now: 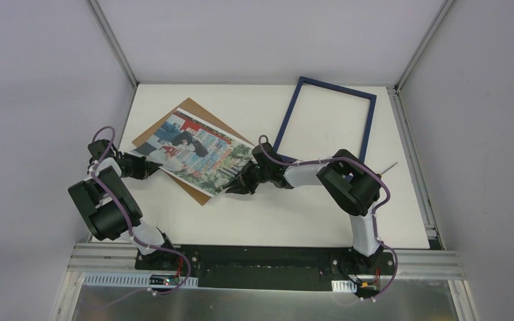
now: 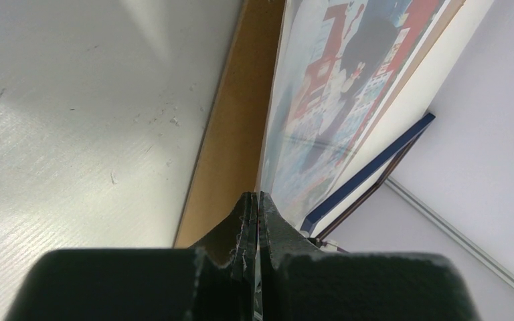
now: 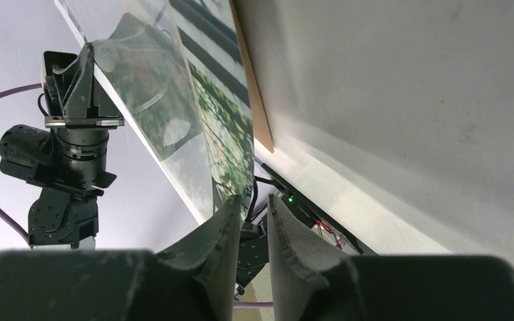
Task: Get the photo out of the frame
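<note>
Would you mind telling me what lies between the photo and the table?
The brown backing board lies beneath the photo, resting on the table; top external and left wrist views show it.

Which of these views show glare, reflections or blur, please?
Top external: sharp, evenly lit. Left wrist: the jaws are blurred close up, with a bright streak on the table. Right wrist: a clear sheet over the photo mirrors the gripper.

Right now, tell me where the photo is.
In the top view the photo lies left of centre over the brown board, pinched by the left gripper, the right gripper part open at the photo's lower right corner, with the frame empty to the photo's right.
</note>
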Robot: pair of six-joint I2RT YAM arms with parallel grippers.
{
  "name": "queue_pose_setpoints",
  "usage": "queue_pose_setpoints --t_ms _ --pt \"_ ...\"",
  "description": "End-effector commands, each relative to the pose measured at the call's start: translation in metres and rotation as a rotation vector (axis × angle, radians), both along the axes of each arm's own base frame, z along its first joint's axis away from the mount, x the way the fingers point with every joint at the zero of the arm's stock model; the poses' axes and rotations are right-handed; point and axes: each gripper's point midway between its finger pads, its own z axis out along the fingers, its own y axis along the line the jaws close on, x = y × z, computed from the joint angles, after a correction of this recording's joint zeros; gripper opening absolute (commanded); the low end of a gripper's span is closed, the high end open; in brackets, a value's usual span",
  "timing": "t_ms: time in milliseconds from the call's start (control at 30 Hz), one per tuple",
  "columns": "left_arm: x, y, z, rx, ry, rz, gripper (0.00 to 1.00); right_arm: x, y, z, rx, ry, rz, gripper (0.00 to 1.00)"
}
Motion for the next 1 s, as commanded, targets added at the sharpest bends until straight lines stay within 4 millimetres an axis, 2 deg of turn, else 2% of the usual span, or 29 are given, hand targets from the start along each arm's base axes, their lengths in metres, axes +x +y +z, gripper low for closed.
queue_pose_setpoints --t_ms 0,233,400,467,567,633,700,833,967 --pt "-0.002 0.001 0.009 -0.014 0.002 0.021 0.00 0.006 0.013 0.021 0.033 -0.016 -0.010 0.26" --pt "-0.005 -0.001 0.007 -0.023 0.015 0.018 0.00 0.020 0.028 0.027 0.087 0.022 -0.088 0.29" --pt "-0.006 -0.001 0.004 -0.022 0.023 0.011 0.00 0.022 0.030 0.017 0.116 0.076 -0.154 0.25" --pt "-0.006 -0.001 0.003 -0.021 0.026 0.005 0.00 0.021 0.031 0.013 0.122 0.090 -0.174 0.19" --pt "-0.007 -0.002 0.000 -0.027 0.038 -0.006 0.00 0.020 0.030 0.009 0.125 0.084 -0.188 0.02" --pt "-0.007 0.000 -0.002 -0.023 0.044 -0.013 0.00 0.016 0.029 0.009 0.112 0.072 -0.174 0.00" --pt "-0.003 0.002 -0.001 -0.015 0.038 -0.026 0.06 0.011 0.028 0.007 0.096 0.061 -0.153 0.00" --pt "0.003 0.005 -0.004 -0.025 0.048 -0.052 0.29 0.000 0.022 0.004 0.044 0.025 -0.094 0.00" --pt "0.009 0.010 -0.010 -0.026 0.059 -0.068 0.46 -0.007 0.014 0.004 0.004 0.017 -0.071 0.00"
